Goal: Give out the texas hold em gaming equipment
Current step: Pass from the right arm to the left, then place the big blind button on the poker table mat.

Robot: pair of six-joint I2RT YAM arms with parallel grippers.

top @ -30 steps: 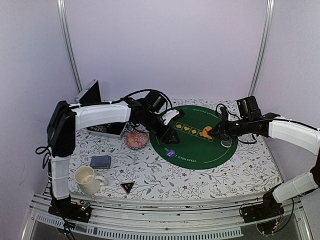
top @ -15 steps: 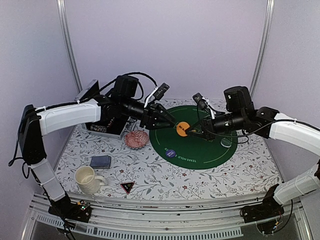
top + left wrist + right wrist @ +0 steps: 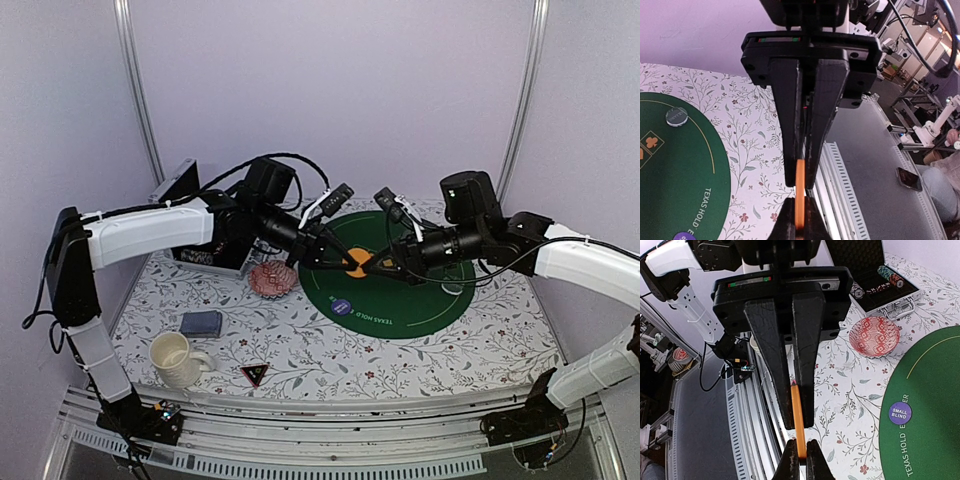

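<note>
The orange button [image 3: 356, 262] hangs in the air above the green mat [image 3: 420, 310], clear of the counter [image 3: 330, 350] and caught between 2 arms that meet nose to nose over the mat's left half. The left pincer [image 3: 343, 259] is pressed together on the button's left rim. The right pincer [image 3: 371, 265] is pinching the opposite rim. In both wrist views the disc shows edge-on as a thin orange strip running straight from 1 set of jaws into the other, so its flat faces lie along the line between the arms. This looks like a hand-over in mid-air: 1 pincer must let go before the other draws back along that line. The blue button [image 3: 343, 306] lies on the mat just below.
</note>
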